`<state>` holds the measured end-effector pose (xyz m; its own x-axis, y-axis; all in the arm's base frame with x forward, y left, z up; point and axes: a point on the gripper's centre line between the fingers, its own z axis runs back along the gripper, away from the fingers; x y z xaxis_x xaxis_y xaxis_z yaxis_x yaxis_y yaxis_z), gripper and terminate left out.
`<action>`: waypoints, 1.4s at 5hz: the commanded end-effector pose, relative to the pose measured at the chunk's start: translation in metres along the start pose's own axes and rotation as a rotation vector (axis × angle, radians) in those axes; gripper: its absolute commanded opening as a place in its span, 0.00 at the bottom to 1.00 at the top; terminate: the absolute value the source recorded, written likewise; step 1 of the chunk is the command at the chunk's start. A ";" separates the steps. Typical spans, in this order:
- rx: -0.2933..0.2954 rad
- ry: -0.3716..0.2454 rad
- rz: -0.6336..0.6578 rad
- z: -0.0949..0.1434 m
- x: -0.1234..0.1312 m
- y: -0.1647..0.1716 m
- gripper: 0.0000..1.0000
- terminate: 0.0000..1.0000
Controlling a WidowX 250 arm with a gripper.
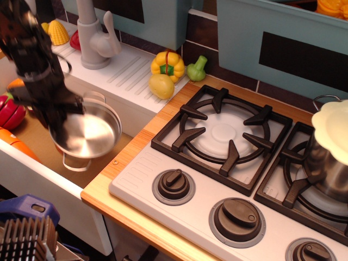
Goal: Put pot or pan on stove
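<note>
The small shallow steel pot (89,133) with wire loop handles hangs tilted above the sink basin at the left, lifted off its floor. My black gripper (64,117) is shut on the pot's left rim, and the arm rises from it to the upper left. The stove (239,179), with a light grey top, black grates and dark knobs along the front, lies to the right. Its left burner (224,136) is bare.
A taller steel pot with a cream lid (329,147) stands on the right burner. A grey tap (95,35) and toy vegetables (166,68) sit on the ledge behind the sink. Toy food (11,111) lies at the sink's left. A wooden counter edge (122,163) separates sink and stove.
</note>
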<state>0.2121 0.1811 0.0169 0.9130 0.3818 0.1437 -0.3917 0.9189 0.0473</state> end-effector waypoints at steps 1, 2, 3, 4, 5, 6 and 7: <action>-0.071 -0.020 -0.022 0.066 0.005 -0.014 0.00 0.00; -0.131 0.006 -0.025 0.081 0.008 -0.043 0.00 0.00; -0.151 -0.018 -0.058 0.082 0.010 -0.078 0.00 0.00; -0.166 -0.034 -0.076 0.076 0.012 -0.116 0.00 0.00; -0.206 -0.074 -0.066 0.072 0.017 -0.148 0.00 0.00; -0.274 -0.094 -0.018 0.064 0.015 -0.169 0.00 0.00; -0.303 -0.143 -0.054 0.052 0.016 -0.174 1.00 0.00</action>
<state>0.2837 0.0213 0.0556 0.9039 0.3399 0.2597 -0.2831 0.9305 -0.2327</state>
